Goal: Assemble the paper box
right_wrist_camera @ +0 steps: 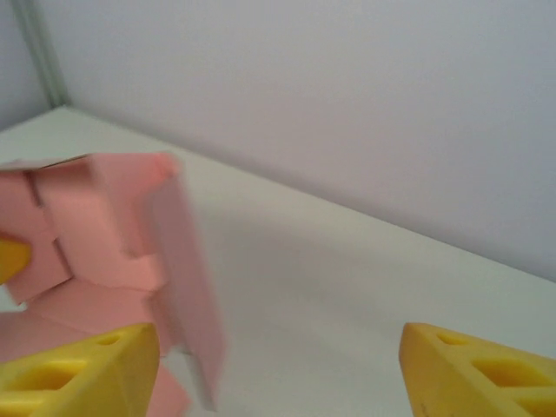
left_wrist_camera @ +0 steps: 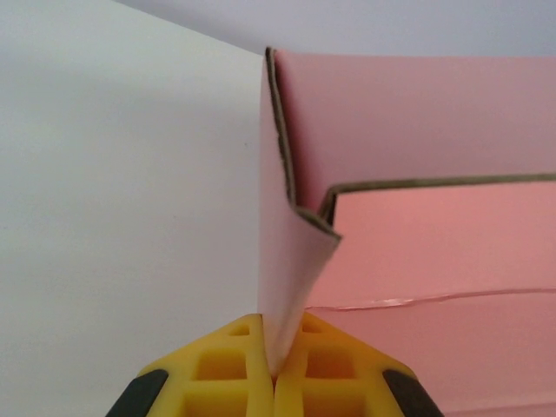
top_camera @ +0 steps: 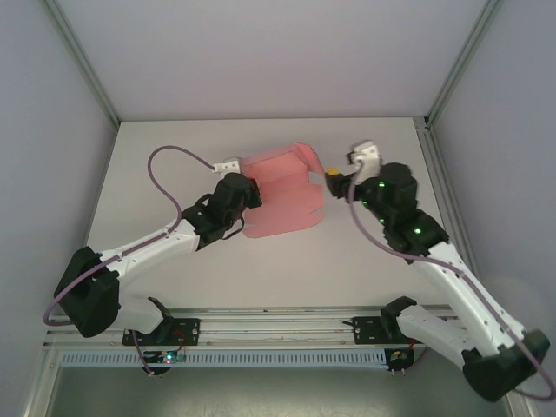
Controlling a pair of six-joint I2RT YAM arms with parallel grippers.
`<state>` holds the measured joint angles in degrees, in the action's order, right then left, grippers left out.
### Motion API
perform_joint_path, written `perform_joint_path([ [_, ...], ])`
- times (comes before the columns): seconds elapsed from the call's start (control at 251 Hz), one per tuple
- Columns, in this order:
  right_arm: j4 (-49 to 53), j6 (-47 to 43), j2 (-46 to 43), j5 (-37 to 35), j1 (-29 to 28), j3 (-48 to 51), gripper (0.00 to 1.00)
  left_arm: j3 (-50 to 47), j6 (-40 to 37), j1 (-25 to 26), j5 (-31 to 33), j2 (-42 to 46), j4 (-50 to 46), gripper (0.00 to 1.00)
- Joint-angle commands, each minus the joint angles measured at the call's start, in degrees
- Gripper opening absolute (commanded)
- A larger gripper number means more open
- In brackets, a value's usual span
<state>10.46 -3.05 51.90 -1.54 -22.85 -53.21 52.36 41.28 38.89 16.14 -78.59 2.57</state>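
The paper box (top_camera: 282, 193) is a pink card sheet lying mid-table, partly folded, with flaps raised along its far and right sides. My left gripper (top_camera: 249, 188) is at its left edge. In the left wrist view the yellow fingers (left_wrist_camera: 276, 369) are shut on a thin upright flap of the paper box (left_wrist_camera: 417, 261). My right gripper (top_camera: 334, 177) is at the sheet's right edge. In the right wrist view it (right_wrist_camera: 278, 373) stands open, and a blurred upright flap of the paper box (right_wrist_camera: 187, 278) rises just inside its left fingertip (right_wrist_camera: 78, 369), untouched by the right one.
The white table (top_camera: 261, 269) is walled by grey panels at the back and sides. A metal rail (top_camera: 278, 317) with both arm bases runs along the near edge. A purple cable (top_camera: 165, 174) loops off the left arm.
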Motion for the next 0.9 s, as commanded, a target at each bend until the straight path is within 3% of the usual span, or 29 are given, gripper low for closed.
perform_joint_path([
  [0.0, 0.2, 4.6, -0.8, 9.6, 9.2, 1.5, 0.75, -1.2, -2.4, -0.6, -2.3, 0.6, 5.8, 0.00],
  [0.092, 1.3, 7.5, 4.0, 18.7, 17.4, -0.6, 0.73, -1.2, -3.4, -0.6, -5.6, 0.7, 7.3, 0.00],
  [0.152, 1.4, 9.3, 8.2, 26.0, 19.5, -2.3, 0.73, -0.7, -3.8, -0.6, -7.2, 0.5, 7.3, 0.00],
  [0.283, 0.8, 8.9, 16.5, 48.0, 18.7, -5.8, 0.65, -0.1, -3.8, -0.6, -6.3, -0.2, 6.1, 0.00],
  [0.355, 0.9, 8.5, 19.0, 53.5, 16.9, -6.8, 0.62, 0.2, -4.0, -0.6, -5.8, -0.7, 5.5, 0.00],
  [0.658, 2.7, 2.8, 19.3, 55.9, 10.5, -5.9, 0.58, 1.1, -4.1, -0.6, -5.9, -2.6, 4.7, 0.00],
  [0.898, 4.0, 0.3, 21.6, 50.7, 7.2, -7.8, 0.57, 1.9, -4.2, -0.6, -7.0, -3.8, 4.0, 0.00],
])
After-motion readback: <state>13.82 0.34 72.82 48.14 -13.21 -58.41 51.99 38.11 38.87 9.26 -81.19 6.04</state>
